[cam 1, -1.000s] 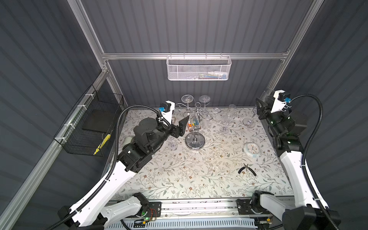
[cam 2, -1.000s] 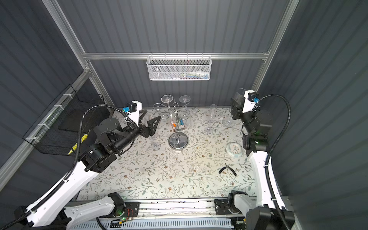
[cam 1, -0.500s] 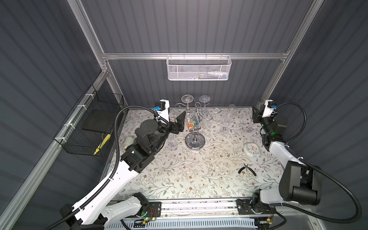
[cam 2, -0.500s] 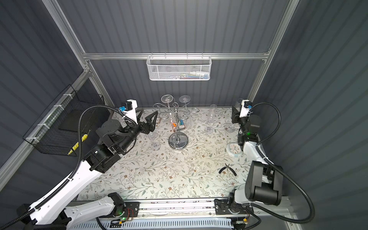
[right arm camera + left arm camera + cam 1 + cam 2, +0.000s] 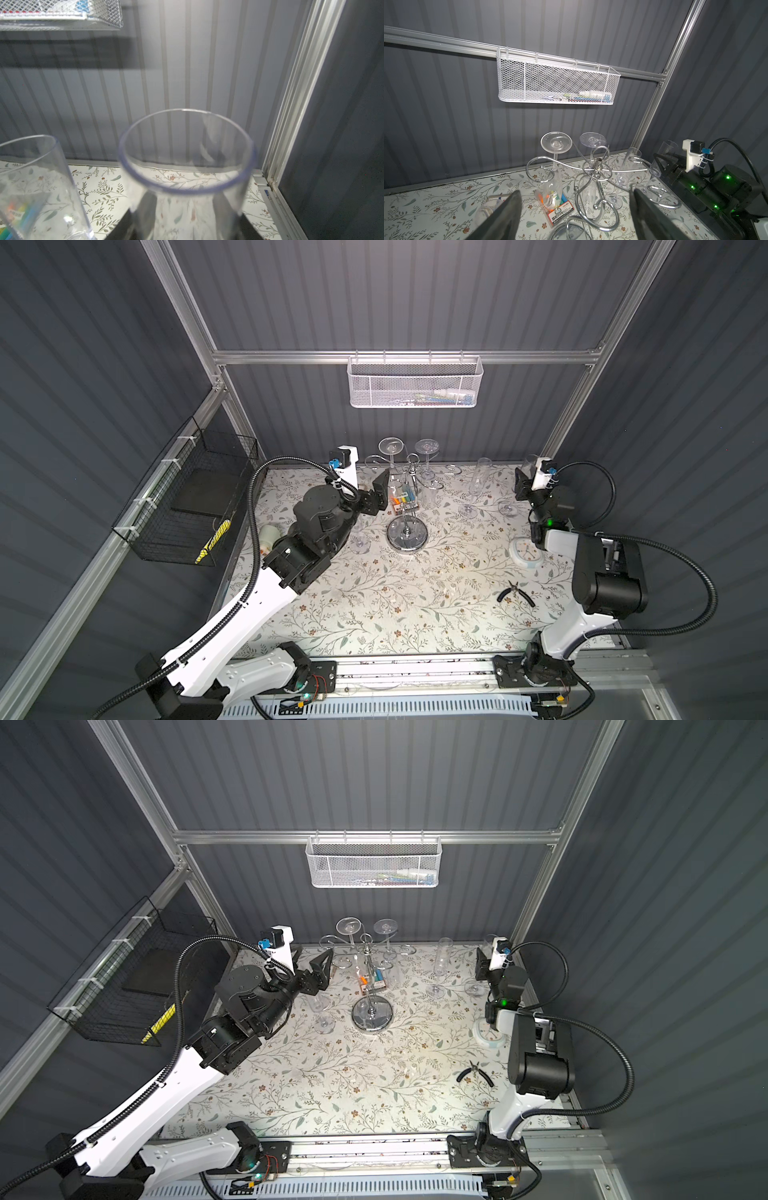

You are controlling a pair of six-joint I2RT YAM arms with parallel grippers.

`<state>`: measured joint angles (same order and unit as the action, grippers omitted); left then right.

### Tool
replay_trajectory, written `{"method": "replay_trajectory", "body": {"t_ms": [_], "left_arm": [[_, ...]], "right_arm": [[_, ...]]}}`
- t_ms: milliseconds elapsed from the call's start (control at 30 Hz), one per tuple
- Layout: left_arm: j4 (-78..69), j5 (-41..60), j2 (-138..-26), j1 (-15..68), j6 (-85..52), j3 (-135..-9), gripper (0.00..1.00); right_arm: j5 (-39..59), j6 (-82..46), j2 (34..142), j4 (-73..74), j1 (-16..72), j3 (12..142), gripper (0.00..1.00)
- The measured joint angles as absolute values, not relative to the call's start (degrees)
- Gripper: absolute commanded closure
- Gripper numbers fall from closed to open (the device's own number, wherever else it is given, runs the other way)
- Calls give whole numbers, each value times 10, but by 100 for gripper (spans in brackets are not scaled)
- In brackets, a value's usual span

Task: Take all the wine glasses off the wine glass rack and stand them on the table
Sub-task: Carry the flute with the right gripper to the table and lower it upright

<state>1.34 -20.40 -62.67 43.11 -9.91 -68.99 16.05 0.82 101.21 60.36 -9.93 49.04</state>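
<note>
The flowered table fills the lower middle of both top views. The left arm stretches from the lower left corner up toward the centre, its wrist about level and pointing right at the rack. The right arm is folded along the right edge, its forearm reaching to the table's upper right corner. The wine glass rack stands at upper centre, with two wine glasses hanging upside down from its far arms. The left gripper is spread wide and empty, just left of the rack. The right gripper clasps a clear glass by its bowl.
</note>
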Motion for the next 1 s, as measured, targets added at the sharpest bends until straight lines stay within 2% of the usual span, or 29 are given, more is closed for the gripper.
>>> {"method": "replay_trajectory", "body": {"t_ms": [667, 1000], "left_arm": [[6, -210, -631, 431, -102, -689, 17], [3, -211, -637, 431, -103, -689, 16]], "right_arm": [[131, 46, 1083, 672, -79, 494, 63], [130, 46, 1086, 677, -75, 495, 60]]}}
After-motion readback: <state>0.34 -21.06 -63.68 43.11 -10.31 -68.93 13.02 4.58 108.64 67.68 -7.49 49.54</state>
